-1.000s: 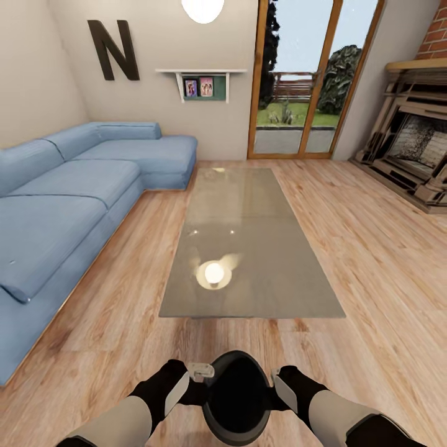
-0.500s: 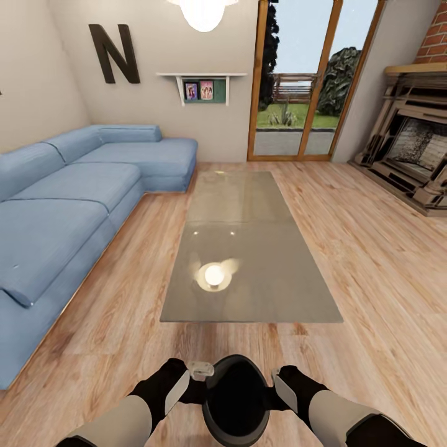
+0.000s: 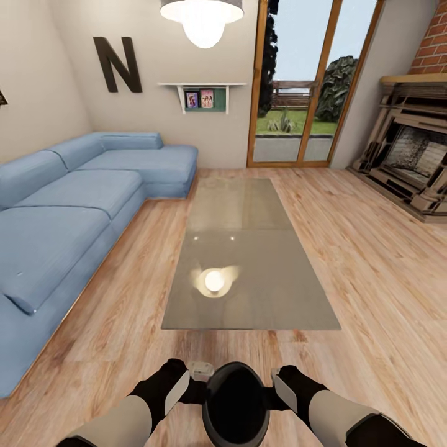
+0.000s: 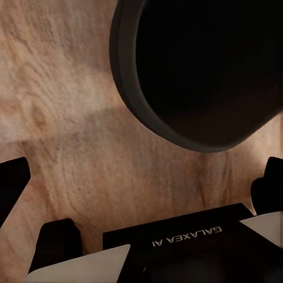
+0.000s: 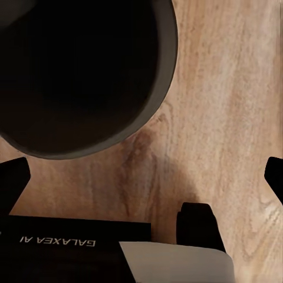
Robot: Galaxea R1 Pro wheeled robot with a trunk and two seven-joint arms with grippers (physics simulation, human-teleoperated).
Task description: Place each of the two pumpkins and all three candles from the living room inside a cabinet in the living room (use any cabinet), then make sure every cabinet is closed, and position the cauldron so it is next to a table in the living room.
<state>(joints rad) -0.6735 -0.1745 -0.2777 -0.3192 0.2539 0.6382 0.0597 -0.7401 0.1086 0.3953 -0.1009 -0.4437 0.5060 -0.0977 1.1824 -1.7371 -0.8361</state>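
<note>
The cauldron (image 3: 236, 403), black with its wide mouth turned up toward the head camera, is seen at six o'clock in the head view, low between the two arms and above the plank floor (image 3: 372, 261). The left gripper (image 3: 191, 380) is placed against its side at about nine o'clock, the right gripper (image 3: 277, 383) against the opposite side at about three o'clock, so the pot is flanked by both. Whether the fingers are spread or pressed onto the pot cannot be told from these views; contact is hidden by the pot's belly.

In the left wrist view the cauldron (image 4: 203, 71) is shown dark and round above bare wood, with the gripper's black finger bases at the frame edges. In the right wrist view the cauldron (image 5: 76, 71) is likewise seen over the boards.

The table (image 3: 248, 248), glass-topped, lies at twelve o'clock from the cauldron, its near edge a short way off. The blue sofa (image 3: 68, 205) is found at ten o'clock, the fireplace (image 3: 416, 155) at two o'clock.
</note>
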